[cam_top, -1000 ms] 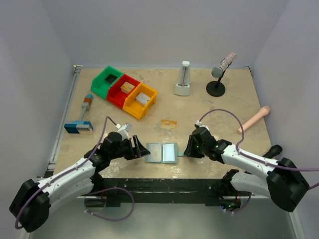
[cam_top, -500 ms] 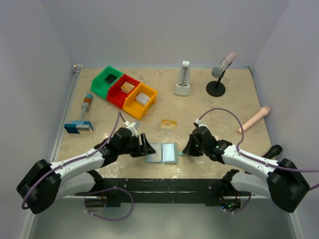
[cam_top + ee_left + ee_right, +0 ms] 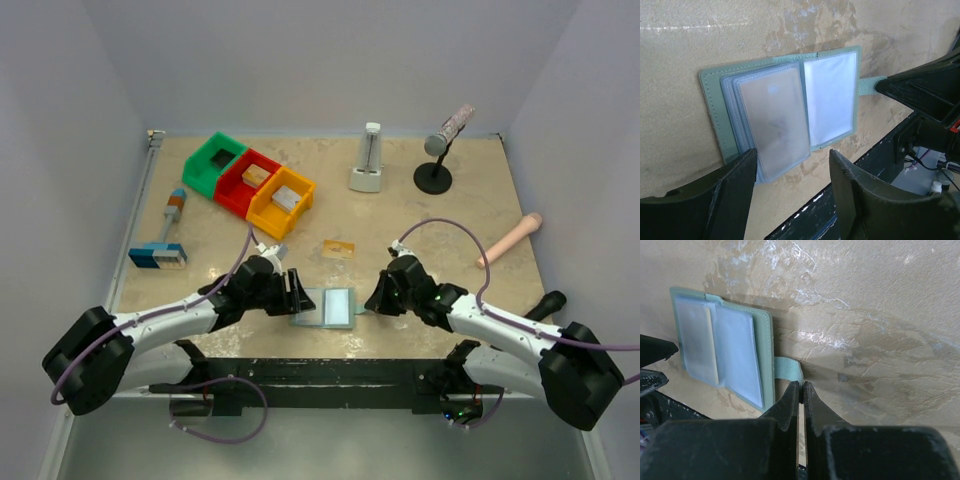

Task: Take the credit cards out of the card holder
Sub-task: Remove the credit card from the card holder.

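Card holder lies open. My left gripper agape, empty, at its left edge; my right gripper shut, tips touching side tab.

A robot lab bench: bare walls enclose a mottled table
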Tool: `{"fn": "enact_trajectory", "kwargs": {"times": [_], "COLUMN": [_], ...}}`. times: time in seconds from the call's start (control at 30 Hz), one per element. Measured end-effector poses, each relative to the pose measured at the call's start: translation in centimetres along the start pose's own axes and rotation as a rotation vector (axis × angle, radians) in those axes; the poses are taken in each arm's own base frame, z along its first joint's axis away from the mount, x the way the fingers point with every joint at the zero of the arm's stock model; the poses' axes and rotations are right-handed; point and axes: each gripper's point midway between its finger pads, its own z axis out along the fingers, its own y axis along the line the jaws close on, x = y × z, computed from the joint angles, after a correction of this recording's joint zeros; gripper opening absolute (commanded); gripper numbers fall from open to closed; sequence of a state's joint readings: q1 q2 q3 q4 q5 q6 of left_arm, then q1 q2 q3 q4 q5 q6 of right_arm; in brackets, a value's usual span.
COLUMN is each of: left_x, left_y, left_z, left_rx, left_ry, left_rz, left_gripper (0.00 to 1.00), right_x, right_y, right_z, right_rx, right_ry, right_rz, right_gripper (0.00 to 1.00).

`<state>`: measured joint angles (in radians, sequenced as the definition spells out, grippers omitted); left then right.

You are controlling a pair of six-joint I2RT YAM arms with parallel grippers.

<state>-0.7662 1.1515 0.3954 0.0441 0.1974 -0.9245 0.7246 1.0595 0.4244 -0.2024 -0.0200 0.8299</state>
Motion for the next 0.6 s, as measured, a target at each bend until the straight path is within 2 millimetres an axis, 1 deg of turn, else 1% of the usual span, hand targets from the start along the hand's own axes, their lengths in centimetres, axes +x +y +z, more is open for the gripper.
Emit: {"fn": "enact_trajectory", "kwargs": {"times": [0.33, 0.6], "left_x": [0.7, 0.7], "left_y": [0.5, -0.1], "left_z": [0.8, 1.0], "left_rx": [-0.021, 0.002], "left_ry": [0.022, 0.017], "left_rz": [0.005, 0.013], "left_gripper": [0.63, 0.62], "right_x": [1.1, 1.2], "right_y": [-0.3, 0.0], "right_z": [0.2, 0.3], "right_rx": [-0.004, -0.02], "right_ry": [0.02, 0.022], "right_rz": [-0.004, -0.002], "right_gripper": [0.0, 0.0]}}
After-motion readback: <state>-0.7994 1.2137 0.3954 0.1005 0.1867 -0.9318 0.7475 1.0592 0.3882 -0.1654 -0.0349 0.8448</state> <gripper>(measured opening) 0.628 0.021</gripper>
